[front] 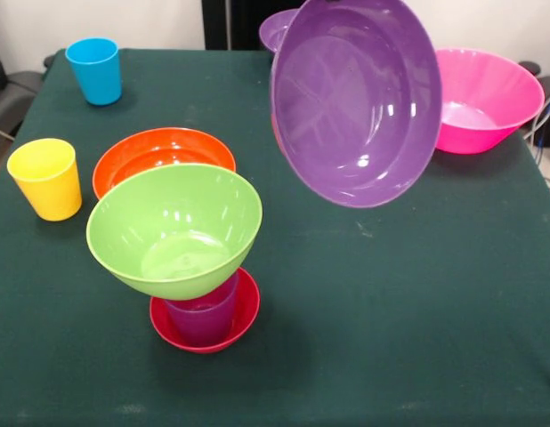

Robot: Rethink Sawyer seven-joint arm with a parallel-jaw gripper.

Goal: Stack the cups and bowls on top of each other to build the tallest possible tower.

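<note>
Front view: the tower stands near the front of the green table; a small red bowl holds a purple cup, and a lime green bowl sits about level on this cup. A big purple bowl hangs tilted in the air above the table, its opening facing the camera; the gripper is hidden behind it, so I cannot tell if it is open or closed. The wide orange bowl, yellow cup, blue cup and pink bowl stand apart on the table.

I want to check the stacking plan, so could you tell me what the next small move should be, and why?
Probably carry the raised purple bowl leftward over the green bowl. It hangs tilted above the table, right of the tower, which so far is the red bowl, purple cup and green bowl. The green bowl sits about level, so no need to level it first.
</note>
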